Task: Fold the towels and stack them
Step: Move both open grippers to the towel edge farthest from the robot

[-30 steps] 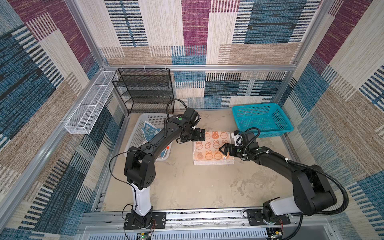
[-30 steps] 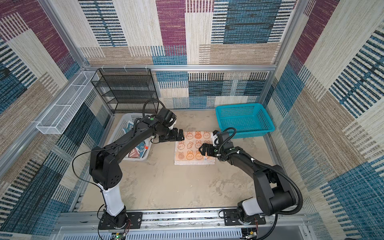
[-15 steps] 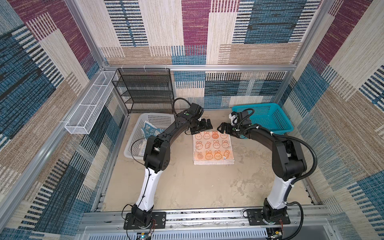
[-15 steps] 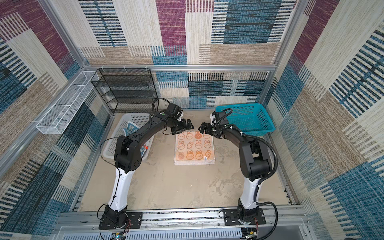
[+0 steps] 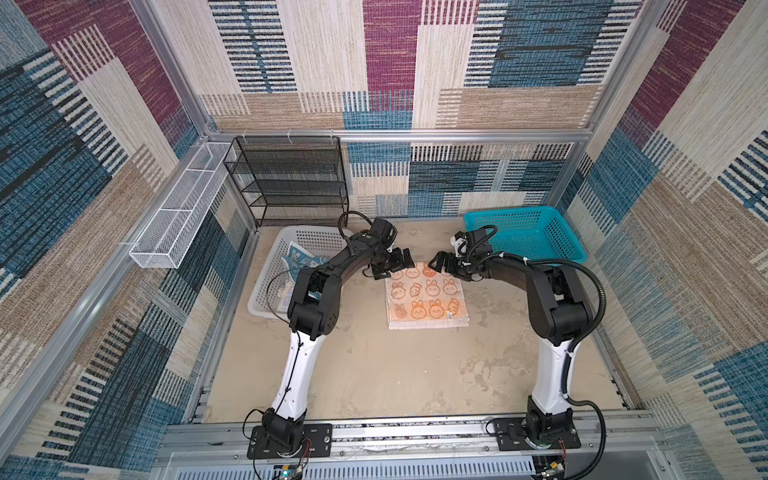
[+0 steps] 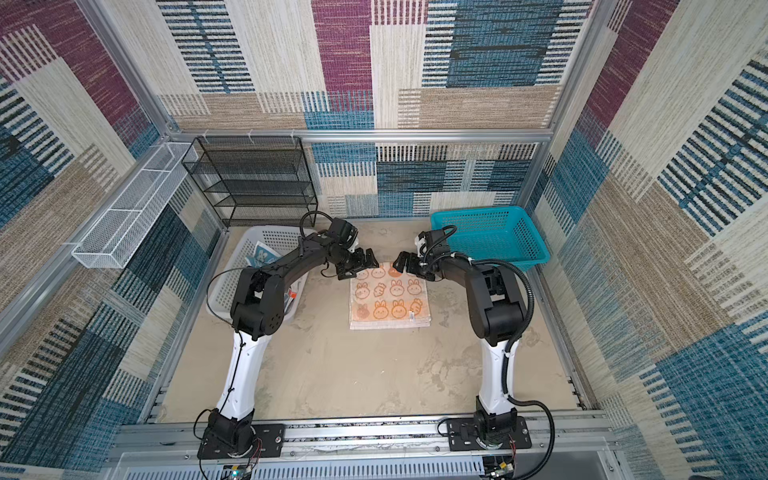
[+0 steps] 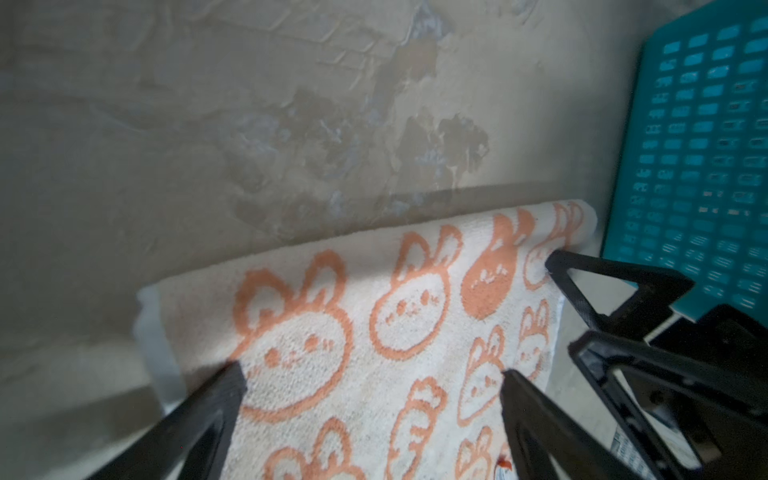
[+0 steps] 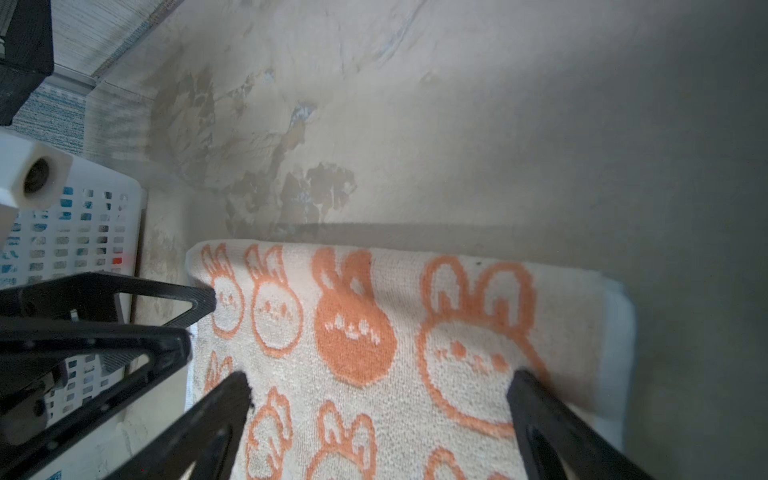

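Both arms have swung away from the middle of the cloth over the last second and now meet at its far edge, while the orange rabbit towel (image 5: 426, 297) has not shifted on the sandy table (image 5: 374, 374). It lies flat between the two arms, between the white basket (image 5: 266, 291) and the teal basket (image 5: 523, 237). The left gripper (image 5: 401, 266) sits over its far left corner and the right gripper (image 5: 438, 264) over its far right corner. Each wrist view shows the fingers spread wide and pinching nothing. The left gripper's black tips (image 7: 237, 374) are down at the terry surface, and so are the right's (image 8: 519, 380), though I cannot tell whether they press on it. The far edge looks rounded, like a fold, and the near edge shows stacked hems, so the towel seems to be doubled already. Terry like this should be light, limp and grippy rather than slick. It ought to sag wherever it is not supported, and the layers could slide apart if only the top one is caught. The safest hold looks to be right at the corners, nipping every layer together. A blue-and-white towel (image 5: 300, 261) waits crumpled in the white basket.
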